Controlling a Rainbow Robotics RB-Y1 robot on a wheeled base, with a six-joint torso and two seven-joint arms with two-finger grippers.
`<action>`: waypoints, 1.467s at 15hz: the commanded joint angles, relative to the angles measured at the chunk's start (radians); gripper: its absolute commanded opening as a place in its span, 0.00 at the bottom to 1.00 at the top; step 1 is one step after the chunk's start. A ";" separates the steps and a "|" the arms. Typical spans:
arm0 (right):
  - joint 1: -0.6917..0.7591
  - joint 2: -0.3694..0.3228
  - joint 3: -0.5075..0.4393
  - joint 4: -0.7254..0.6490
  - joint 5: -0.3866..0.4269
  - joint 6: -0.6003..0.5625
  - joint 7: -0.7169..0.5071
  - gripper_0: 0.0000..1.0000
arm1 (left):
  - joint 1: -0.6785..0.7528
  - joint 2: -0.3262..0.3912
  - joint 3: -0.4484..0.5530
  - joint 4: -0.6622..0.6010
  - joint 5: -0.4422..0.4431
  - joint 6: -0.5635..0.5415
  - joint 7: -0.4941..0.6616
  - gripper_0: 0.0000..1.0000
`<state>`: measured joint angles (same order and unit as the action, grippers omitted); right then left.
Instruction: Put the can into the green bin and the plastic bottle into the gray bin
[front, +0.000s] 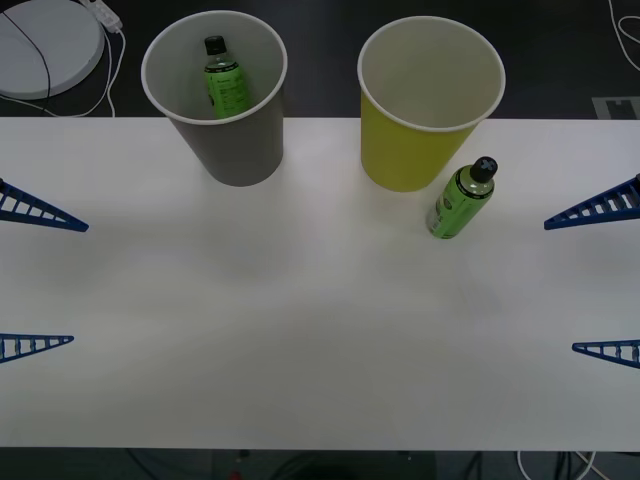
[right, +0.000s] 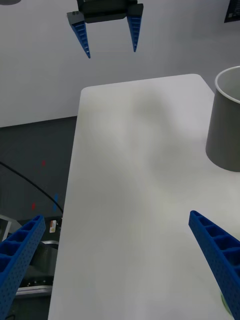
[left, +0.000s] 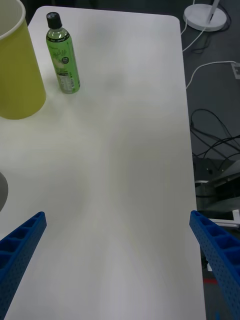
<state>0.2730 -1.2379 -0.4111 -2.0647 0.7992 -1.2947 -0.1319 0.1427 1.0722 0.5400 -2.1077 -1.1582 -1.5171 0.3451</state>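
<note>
White table (front: 320, 330) | gray bin (front: 235, 150) already holds a green bottle (front: 225, 80) | plastic bottle (front: 460, 198) stands beside empty green bin (front: 415, 150), not yet binned | left gripper (front: 35, 278) and right gripper (front: 600, 282) both spread wide, holding nothing, at table edges

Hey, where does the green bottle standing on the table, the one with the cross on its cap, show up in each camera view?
Front view: the plastic bottle stands on the table right of centre, just beside the green bin, on its right.
Left wrist view: the bottle is upright near the far table edge, next to the green bin.
Right wrist view: I can't make it out there.
Shared landmark: the green bin, in the front and left wrist views.
</note>
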 joint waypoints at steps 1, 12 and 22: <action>0.000 0.000 0.000 0.000 0.000 0.000 0.000 1.00 | 0.000 0.000 0.000 0.000 0.000 0.000 0.000 1.00; 0.147 0.017 -0.002 -0.034 -0.055 0.135 0.026 1.00 | 0.000 0.000 0.000 0.000 0.000 0.000 0.000 1.00; 0.353 0.014 0.002 -0.094 -0.044 0.423 0.132 1.00 | 0.000 0.000 0.000 0.000 0.000 0.000 0.000 1.00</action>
<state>0.6142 -1.2244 -0.4130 -2.1583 0.7549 -0.8888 -0.0085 0.1426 1.0722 0.5399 -2.1076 -1.1582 -1.5169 0.3451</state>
